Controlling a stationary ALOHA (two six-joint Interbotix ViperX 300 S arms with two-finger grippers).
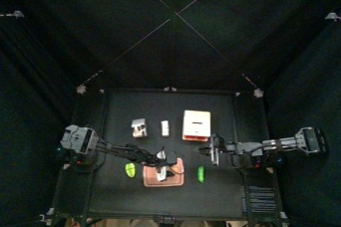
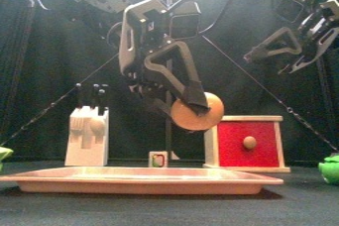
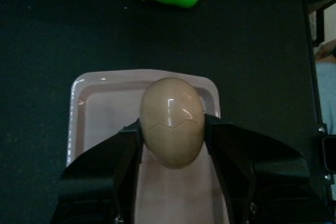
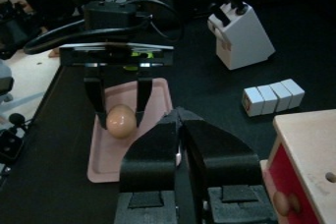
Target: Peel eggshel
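far left: a bright green elongated plastic piece (image 2: 4,155) just pokes in at the bench (image 4: 59,130) edge, well clear of the action, looks like a bystander to me.

knife block: a white toy block with dark handles sticking up (image 2: 87,134) stands behind the tray's left end, not part of the peel as far as I can tell.

tray: a flat pale pink rectangular tray (image 2: 139,178) lies in front under the egg, I'd guess so any shell bits drop onto it rather than the black bench.

left gripper (image 3: 175,159): jaws clamped on the tan-orange rounded egg (image 2: 197,111), one jaw on each flank, holding it up in the air above the tray, not touching it. Held from the sides like that, the top and front of the eggshel (image 3: 175,120) stay exposed, which seems the point of the grip.

eggshel: on the egg, smooth tan skin with faint crack lines in the left wrist view, no bare white patch I can see, so peeling looks barely begun.

small blocks: a row of little white blocks lies behind the tray.

red box: a red square box with a round knob (image 2: 249,143) stands right of the egg, further back.

right gripper (image 4: 182,135): raised off to the right, jaws closed with nothing between them, pointed toward the egg but well apart. My guess is it's the peeling hand.

far right: another green piece (image 2: 330,169) at the edge.
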